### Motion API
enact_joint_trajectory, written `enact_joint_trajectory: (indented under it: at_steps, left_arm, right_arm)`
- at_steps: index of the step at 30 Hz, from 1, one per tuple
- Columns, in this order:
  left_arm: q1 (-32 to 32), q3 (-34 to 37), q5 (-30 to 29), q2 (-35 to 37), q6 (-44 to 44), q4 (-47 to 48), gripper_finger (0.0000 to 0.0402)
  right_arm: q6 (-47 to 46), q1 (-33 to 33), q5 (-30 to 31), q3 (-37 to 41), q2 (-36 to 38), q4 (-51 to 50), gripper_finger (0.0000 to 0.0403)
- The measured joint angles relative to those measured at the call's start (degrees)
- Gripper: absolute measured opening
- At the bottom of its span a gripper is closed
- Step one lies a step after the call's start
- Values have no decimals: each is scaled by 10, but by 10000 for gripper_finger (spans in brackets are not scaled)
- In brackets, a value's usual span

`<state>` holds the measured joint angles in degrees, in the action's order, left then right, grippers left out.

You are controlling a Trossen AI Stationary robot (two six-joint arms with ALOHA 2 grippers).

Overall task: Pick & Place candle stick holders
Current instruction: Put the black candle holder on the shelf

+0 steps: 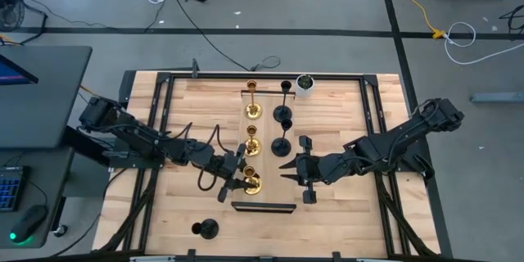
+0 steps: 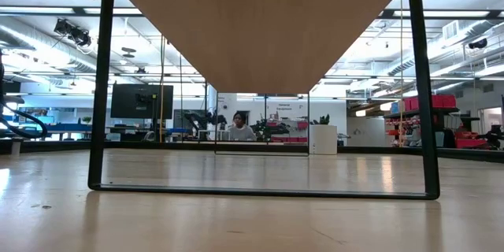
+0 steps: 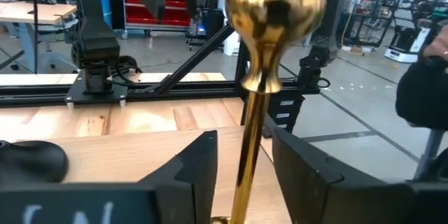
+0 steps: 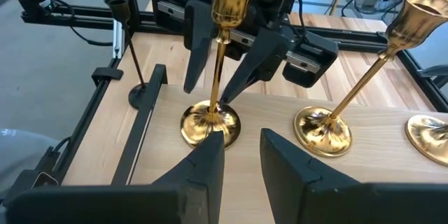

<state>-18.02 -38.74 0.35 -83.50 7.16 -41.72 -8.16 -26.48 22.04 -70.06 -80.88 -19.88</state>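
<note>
High view, from the left: a lone black holder (image 1: 205,229) stands near the table's (image 1: 344,213) front edge, well apart from the rest. The left gripper (image 1: 238,176) sits just beside the nearest gold holder (image 1: 251,183), its fingers spread on either side of the stem. In the left wrist view that gold stem (image 3: 250,147) rises between the two dark fingers (image 3: 199,175) with a gap on each side, so the claw is open around it, not clamped. The right wrist view shows the same: the left fingers splay apart about the stem above the round base (image 4: 209,123).

Behind it, a column of two more gold holders runs toward the far edge: the middle one (image 1: 252,145) and the far one (image 1: 252,110). Just to their right stand two black holders (image 1: 281,146) (image 1: 283,113), and a small white pot (image 1: 304,85) sits at the far edge.

The right gripper (image 1: 289,168) hovers right of the nearest gold holder, near but apart from it, with its fingers (image 4: 210,164) partly open and empty.
</note>
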Motion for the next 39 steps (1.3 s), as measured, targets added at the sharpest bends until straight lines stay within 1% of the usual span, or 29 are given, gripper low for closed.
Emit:
enact_joint_trajectory:
  at_steps: [4,13,15,19,21,24,30,36,39]
  left_arm:
    - [-1,0,0,12,-3,24,145]
    - [-14,0,-12,103,-19,158,140]
    - [-21,0,-34,121,-23,197,140]
    - [-43,0,-100,171,-36,301,140]
    - [-59,0,-124,197,-33,356,140]
    - [-87,0,-140,233,-17,421,140]
    - [-151,0,-144,279,27,533,140]
    - [-215,0,-143,281,80,579,140]
    - [-246,0,-159,280,114,594,140]
  right_arm:
    - [-2,0,0,0,0,-4,95]
    - [-2,0,0,0,0,-8,95]
    - [-2,0,0,0,0,-8,95]
    - [-4,0,0,0,0,-8,95]
    - [-6,0,0,0,0,-8,95]
    - [-9,0,0,0,0,-8,95]
    - [-11,0,0,0,0,-8,95]
    - [-32,0,0,0,0,-8,95]
    - [-39,0,0,0,0,-7,95]
